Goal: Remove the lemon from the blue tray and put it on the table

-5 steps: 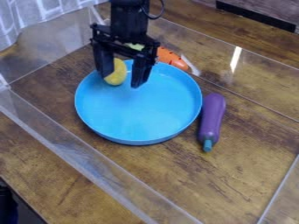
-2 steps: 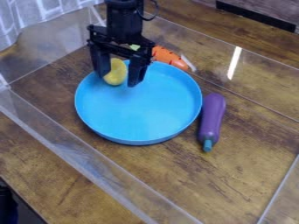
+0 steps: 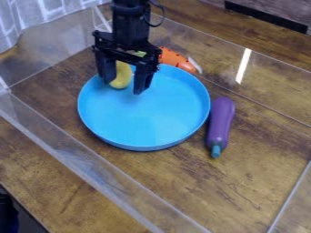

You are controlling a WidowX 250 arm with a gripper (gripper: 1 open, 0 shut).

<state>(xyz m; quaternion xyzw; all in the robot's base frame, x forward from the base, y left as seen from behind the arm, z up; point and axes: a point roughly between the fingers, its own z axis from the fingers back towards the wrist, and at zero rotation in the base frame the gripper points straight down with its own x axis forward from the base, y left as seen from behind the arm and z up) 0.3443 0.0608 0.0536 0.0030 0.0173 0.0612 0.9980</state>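
Right now the gripper [image 3: 125,84] hangs pointing straight down over the far left part of the blue tray [image 3: 158,123], its two dark fingers spread wide and holding nothing. The lemon [image 3: 120,78] sits in the tray close to the back rim, showing between those fingers, so the tool brackets it rather than standing off to one side. Its long axis looks roughly upright in this view, though the fingers hide too much to be sure. I can't tell whether the pads touch it. Closing looks like the next move. A carrot [image 3: 181,62] and an eggplant [image 3: 220,125] lie on the table [image 3: 73,173] beside the tray.
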